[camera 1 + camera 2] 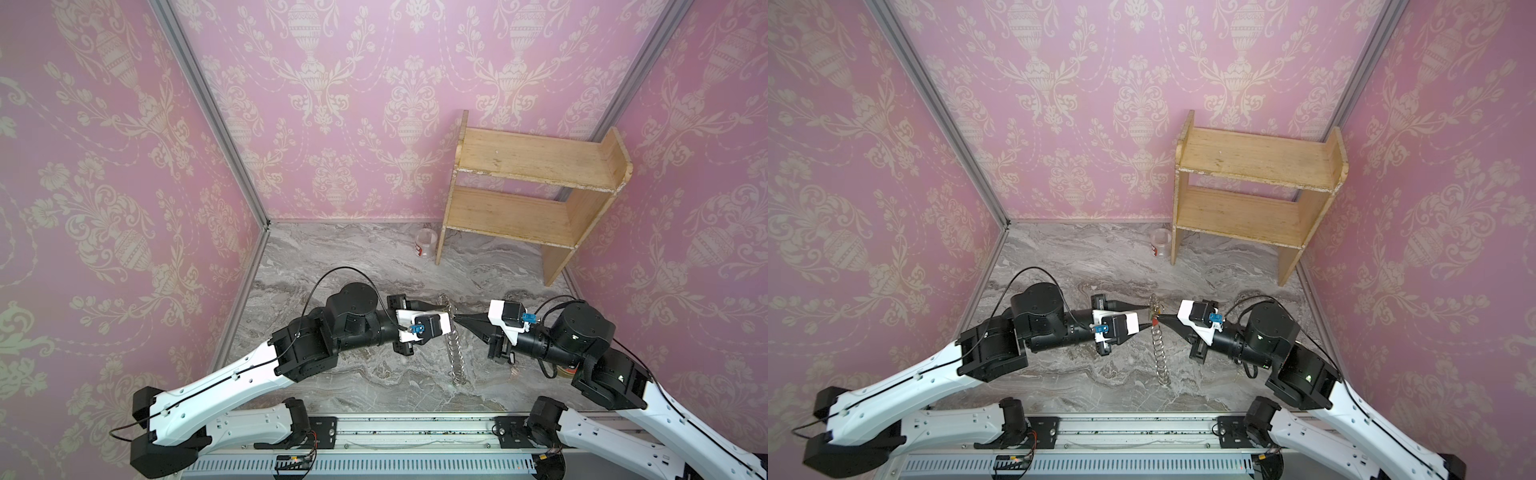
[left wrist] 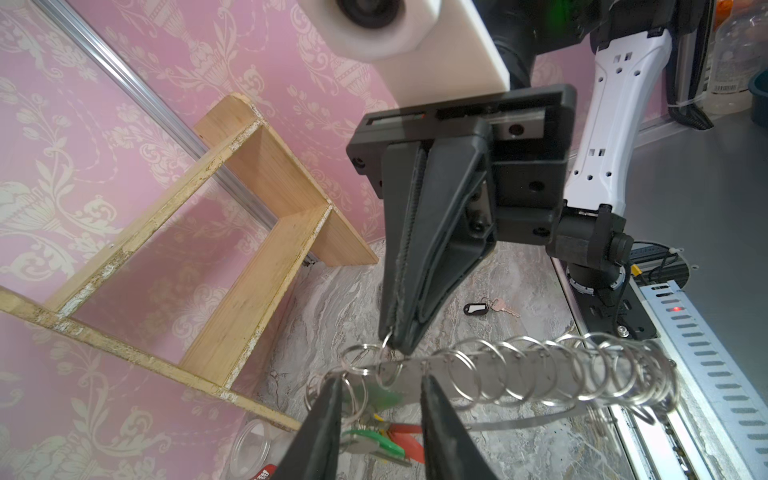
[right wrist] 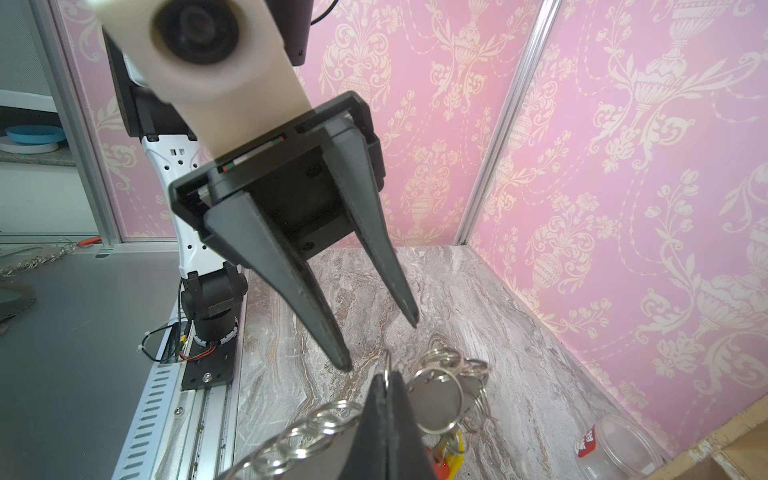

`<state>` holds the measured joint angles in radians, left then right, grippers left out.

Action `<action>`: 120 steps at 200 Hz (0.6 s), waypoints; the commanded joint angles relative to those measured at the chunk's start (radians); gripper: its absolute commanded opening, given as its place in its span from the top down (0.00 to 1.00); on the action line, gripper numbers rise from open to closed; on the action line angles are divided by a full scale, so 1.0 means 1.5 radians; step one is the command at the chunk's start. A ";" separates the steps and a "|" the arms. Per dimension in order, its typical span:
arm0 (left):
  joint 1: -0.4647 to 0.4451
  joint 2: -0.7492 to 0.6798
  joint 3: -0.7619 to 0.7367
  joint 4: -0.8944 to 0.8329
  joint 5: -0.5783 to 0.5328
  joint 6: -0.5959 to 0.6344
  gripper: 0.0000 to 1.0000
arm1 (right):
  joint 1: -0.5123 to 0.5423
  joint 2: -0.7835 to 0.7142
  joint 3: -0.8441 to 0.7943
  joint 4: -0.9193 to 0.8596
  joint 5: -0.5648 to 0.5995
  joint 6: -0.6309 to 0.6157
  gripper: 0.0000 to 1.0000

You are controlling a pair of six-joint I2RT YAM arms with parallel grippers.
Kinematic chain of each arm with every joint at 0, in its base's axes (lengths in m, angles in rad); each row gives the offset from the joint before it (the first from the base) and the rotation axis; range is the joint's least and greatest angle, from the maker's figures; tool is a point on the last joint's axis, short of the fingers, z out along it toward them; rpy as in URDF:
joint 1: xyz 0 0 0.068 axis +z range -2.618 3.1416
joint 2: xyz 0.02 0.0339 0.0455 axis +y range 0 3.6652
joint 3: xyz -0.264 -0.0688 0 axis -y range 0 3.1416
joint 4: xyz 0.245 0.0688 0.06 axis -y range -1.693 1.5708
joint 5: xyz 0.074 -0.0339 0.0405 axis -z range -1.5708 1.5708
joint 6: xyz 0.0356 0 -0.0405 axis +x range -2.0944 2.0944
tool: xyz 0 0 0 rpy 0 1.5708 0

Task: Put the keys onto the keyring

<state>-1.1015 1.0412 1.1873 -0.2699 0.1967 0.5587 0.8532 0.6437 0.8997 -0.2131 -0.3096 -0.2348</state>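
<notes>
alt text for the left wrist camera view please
The shut right hand pinches a ring of the silver keyring chain above a marble table. The open left hand sits in the foreground, green- and red-tagged keys showing between its fingers. A black-tagged key lies on the table beyond, and a wooden shelf stands aside.

The right gripper (image 1: 1163,320) had its fingers squeezed shut on the top of the keyring (image 1: 1160,353). The shiny chain ran toward the front of the grey desk (image 1: 1100,257). The left gripper (image 1: 1148,316) held its fingers apart beside the keys (image 1: 1155,309). A wooden shelf (image 1: 1258,203) stood at the back.
</notes>
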 commanded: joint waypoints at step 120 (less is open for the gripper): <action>0.019 0.014 -0.020 0.046 0.047 -0.074 0.83 | -0.001 -0.023 -0.013 0.070 -0.022 0.022 1.00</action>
<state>-1.0828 1.0573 1.1687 -0.2241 0.2375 0.4824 0.8532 0.6285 0.8856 -0.1761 -0.3252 -0.2314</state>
